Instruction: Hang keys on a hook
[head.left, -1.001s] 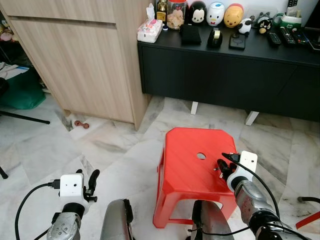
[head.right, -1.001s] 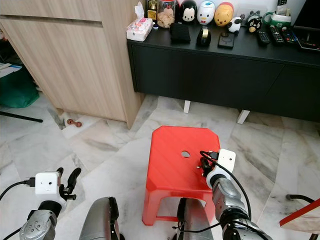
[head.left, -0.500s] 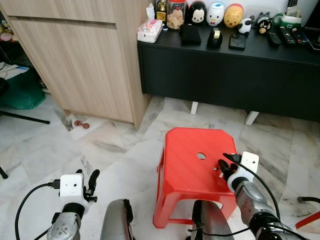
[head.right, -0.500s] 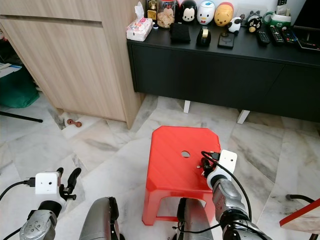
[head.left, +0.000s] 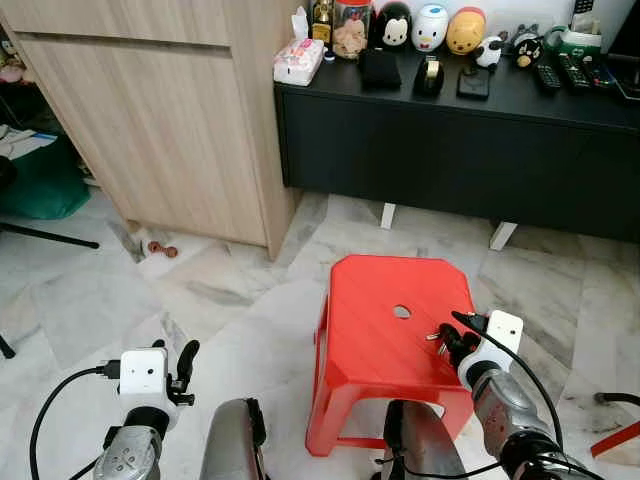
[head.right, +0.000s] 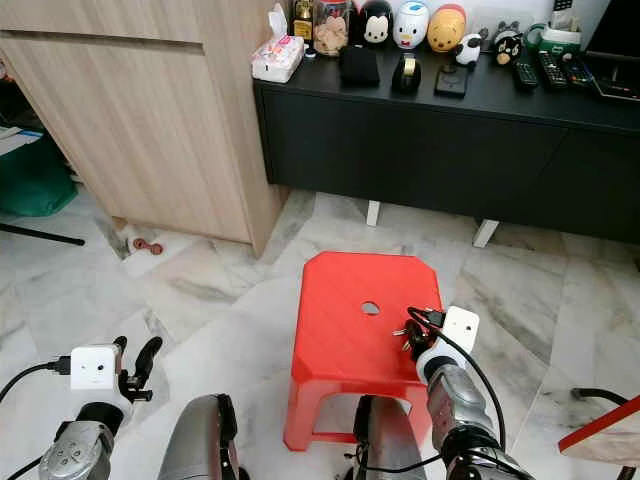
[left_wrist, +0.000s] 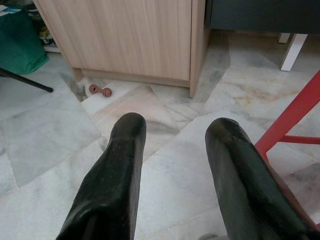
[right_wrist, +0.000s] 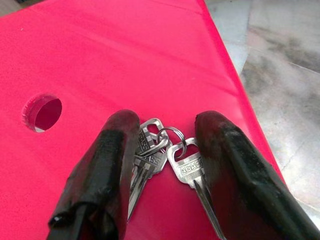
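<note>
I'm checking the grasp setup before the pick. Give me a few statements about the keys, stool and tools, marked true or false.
1. The keys lie on the red stool. True.
2. The right tool has its fingers either side of the keys. True.
3. The keys lie on the marble floor. False: they are on the stool.
4. The left tool holds the keys. False: it is open over the floor.
</note>
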